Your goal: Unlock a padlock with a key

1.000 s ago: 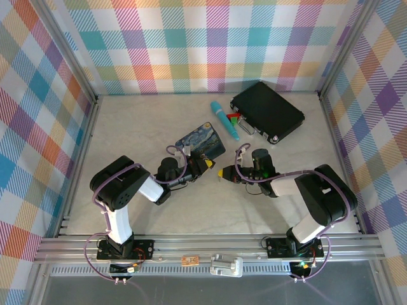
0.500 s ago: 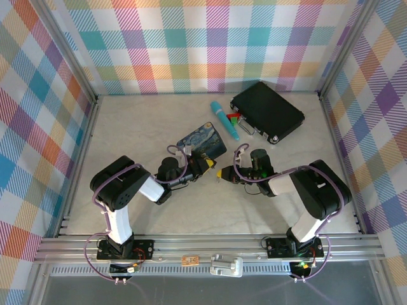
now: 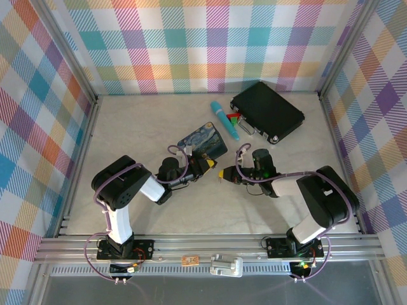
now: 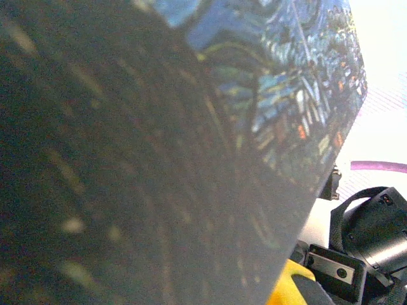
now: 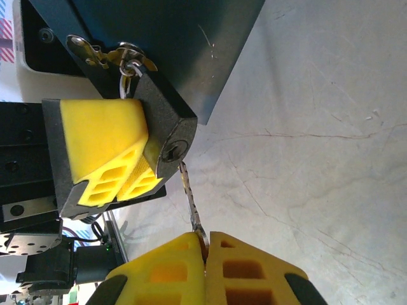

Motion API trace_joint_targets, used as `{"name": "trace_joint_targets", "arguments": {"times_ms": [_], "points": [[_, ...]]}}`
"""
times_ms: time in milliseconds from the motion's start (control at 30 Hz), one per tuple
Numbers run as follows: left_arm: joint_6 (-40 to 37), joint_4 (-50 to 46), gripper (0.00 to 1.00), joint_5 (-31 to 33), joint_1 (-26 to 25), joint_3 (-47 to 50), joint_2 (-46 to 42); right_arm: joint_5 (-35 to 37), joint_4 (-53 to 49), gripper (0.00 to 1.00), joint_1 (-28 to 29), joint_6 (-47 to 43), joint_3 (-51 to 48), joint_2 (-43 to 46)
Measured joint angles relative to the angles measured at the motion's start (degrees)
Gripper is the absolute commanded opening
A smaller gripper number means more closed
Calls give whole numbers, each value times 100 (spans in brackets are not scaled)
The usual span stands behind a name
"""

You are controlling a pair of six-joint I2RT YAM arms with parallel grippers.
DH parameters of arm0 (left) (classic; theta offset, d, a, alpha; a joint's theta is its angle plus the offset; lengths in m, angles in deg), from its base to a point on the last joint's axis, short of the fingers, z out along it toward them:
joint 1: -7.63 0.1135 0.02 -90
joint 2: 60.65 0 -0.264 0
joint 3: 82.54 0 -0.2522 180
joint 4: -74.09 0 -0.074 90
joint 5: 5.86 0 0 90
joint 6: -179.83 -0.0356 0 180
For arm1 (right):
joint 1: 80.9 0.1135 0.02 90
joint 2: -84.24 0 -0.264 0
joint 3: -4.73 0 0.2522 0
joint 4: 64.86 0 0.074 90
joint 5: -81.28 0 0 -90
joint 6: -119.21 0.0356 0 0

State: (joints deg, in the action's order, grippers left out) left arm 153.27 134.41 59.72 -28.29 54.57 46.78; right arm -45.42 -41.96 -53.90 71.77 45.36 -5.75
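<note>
Over the table (image 5: 318, 127), key (image 5: 189, 197) between right fingers (image 5: 248, 270).

A black case (image 3: 267, 111) lies on a pale marbled surface (image 3: 140, 127) ringed by plaid walls. Just left of the case sit small red and green pieces (image 3: 234, 117) and a teal stick (image 3: 225, 120). Beyond the stick, nearer the camera, is a Starry-Night-print tin (image 3: 202, 142).

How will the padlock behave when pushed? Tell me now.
Hanging by a thin shackle from the tin clasp, the padlock would probably swing. Pinched by the left hand, it should barely move. Its solid dark body likely feels heavy.
</note>
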Motion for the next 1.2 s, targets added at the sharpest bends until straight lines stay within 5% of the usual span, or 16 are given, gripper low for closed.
{"name": "trace_joint_targets", "arguments": {"times_ms": [1200], "points": [[28, 46, 0, 138, -70, 7, 9, -146, 313, 0, -42, 208, 79, -173]]}}
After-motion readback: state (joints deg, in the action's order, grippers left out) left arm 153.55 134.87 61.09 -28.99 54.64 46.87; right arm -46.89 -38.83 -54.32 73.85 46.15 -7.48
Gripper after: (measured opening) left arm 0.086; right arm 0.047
